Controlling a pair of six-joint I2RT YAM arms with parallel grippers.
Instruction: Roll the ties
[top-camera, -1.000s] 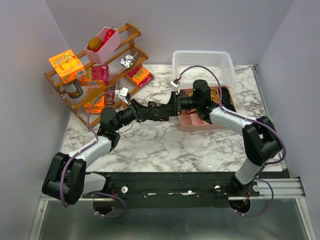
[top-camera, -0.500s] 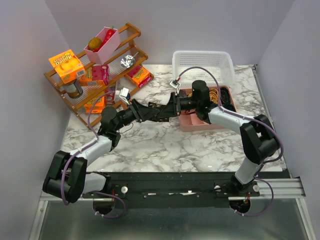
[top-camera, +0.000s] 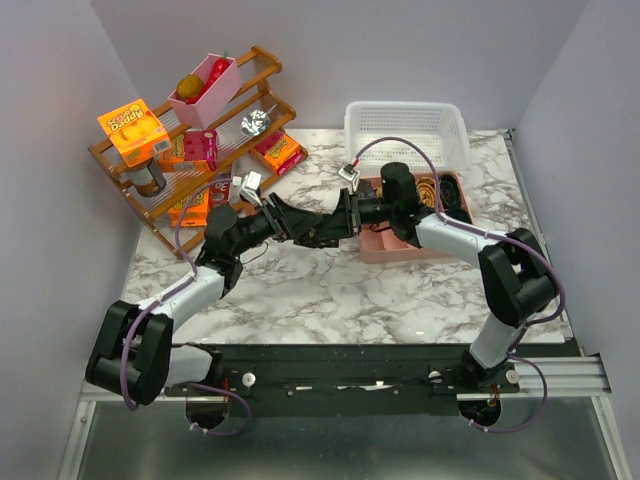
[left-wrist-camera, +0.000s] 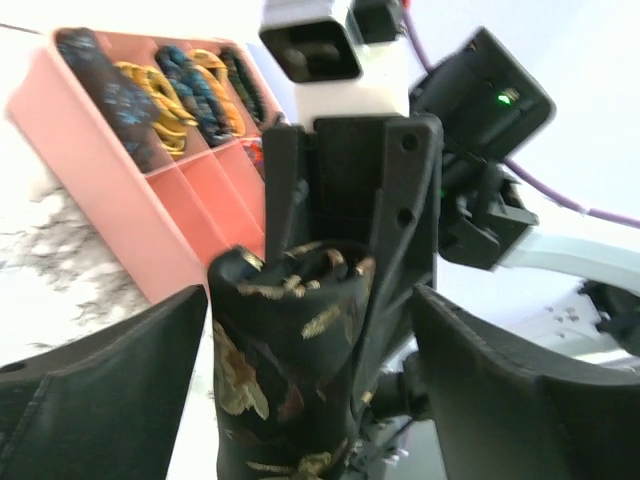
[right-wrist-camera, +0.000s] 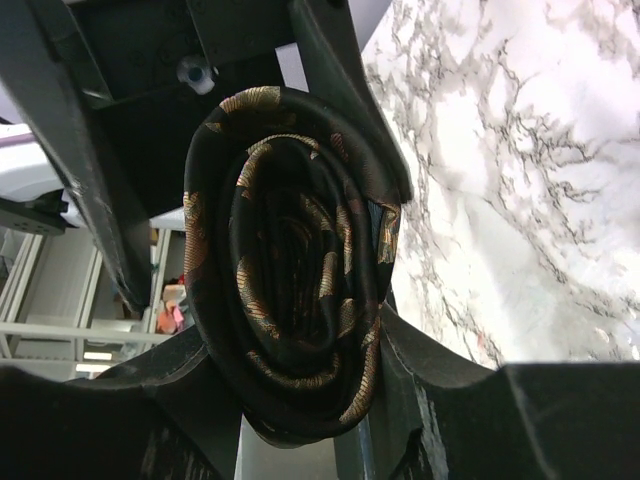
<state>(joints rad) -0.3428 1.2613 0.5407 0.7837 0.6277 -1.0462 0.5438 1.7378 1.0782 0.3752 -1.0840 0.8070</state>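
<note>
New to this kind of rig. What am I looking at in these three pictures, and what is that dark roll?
Two robot arms are bolted at the near edge of a marble table. One picture looks down from above; the other two come from cameras on each wrist. The right pincer grips a rolled tie, black with gold pattern, in the air. The left pincer stands open around it. Nearby sit a pink tray holding more rolls, a white basket and a wooden rack of groceries.
</note>
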